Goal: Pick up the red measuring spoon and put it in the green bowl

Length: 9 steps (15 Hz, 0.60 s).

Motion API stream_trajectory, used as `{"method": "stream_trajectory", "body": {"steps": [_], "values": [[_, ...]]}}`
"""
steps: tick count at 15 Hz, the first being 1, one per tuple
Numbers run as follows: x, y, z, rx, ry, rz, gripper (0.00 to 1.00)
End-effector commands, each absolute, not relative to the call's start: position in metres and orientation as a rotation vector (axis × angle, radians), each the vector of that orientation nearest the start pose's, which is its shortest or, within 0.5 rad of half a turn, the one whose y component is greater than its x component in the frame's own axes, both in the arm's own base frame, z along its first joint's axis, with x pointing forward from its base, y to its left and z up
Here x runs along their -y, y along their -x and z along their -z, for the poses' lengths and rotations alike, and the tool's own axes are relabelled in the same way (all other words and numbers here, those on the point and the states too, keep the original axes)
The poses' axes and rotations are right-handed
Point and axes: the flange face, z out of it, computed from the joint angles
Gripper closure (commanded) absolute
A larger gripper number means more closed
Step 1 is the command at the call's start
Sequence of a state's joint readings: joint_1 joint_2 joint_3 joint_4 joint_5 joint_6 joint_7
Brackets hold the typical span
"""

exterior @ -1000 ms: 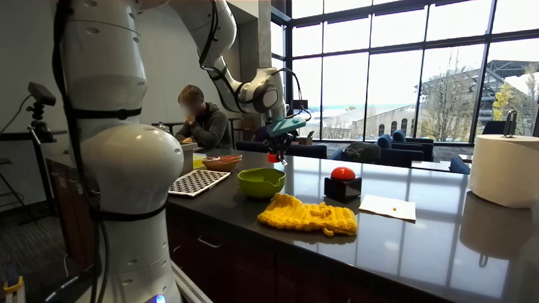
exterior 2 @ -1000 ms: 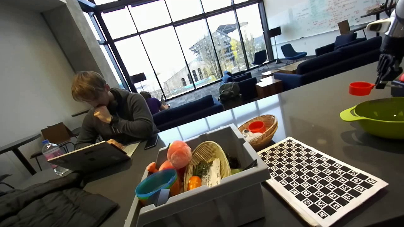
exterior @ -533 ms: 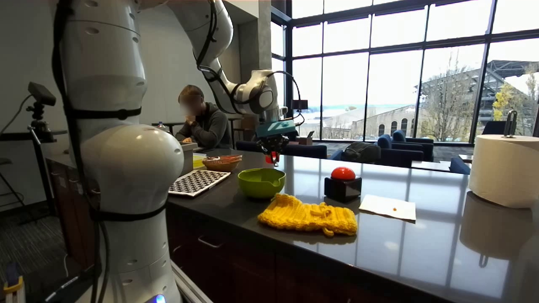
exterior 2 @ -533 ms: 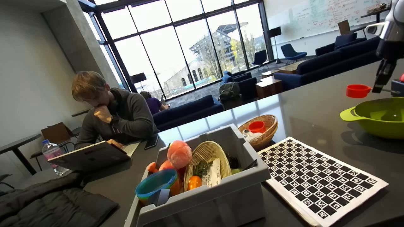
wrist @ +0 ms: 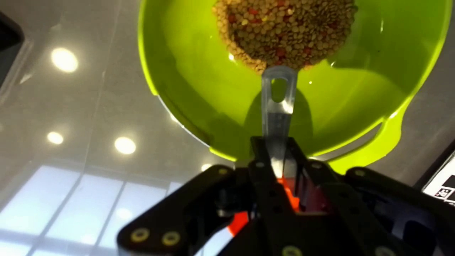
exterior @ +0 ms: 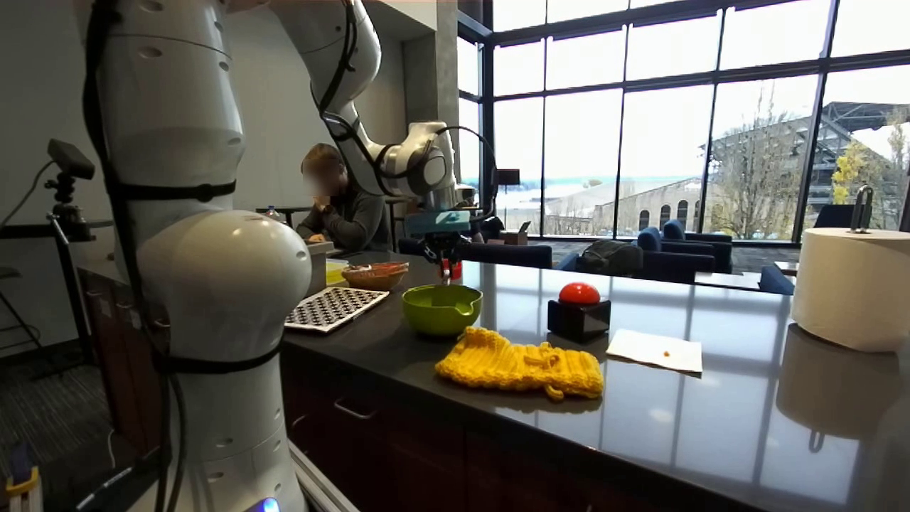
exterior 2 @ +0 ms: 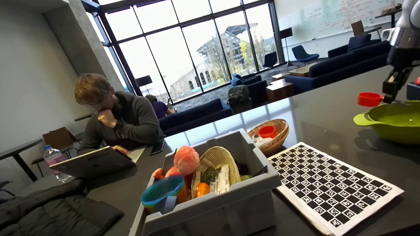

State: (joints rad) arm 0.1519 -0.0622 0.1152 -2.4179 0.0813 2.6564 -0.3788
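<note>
Yellow knitted cloth [exterior: 520,365] near red button [exterior: 579,293]

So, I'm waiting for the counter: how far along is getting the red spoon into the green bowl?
Done: the red measuring spoon is picked up, clear of the counter. In hand: the jaws are closed on its handle, whose end reaches over the green bowl in the wrist view; its cup sits outside the rim. Left, it seems: bring the cup over the bowl, lower it and let go.
</note>
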Motion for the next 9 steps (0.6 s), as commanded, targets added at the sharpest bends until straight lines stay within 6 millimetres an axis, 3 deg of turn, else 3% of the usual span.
{"method": "stream_trajectory", "body": {"steps": [1, 9], "values": [[-0.139, -0.470, -0.350, 0.710, 2.969, 0.451, 0.96], [-0.132, -0.444, -0.321, 0.483, 3.004, 0.369, 0.96]]}}
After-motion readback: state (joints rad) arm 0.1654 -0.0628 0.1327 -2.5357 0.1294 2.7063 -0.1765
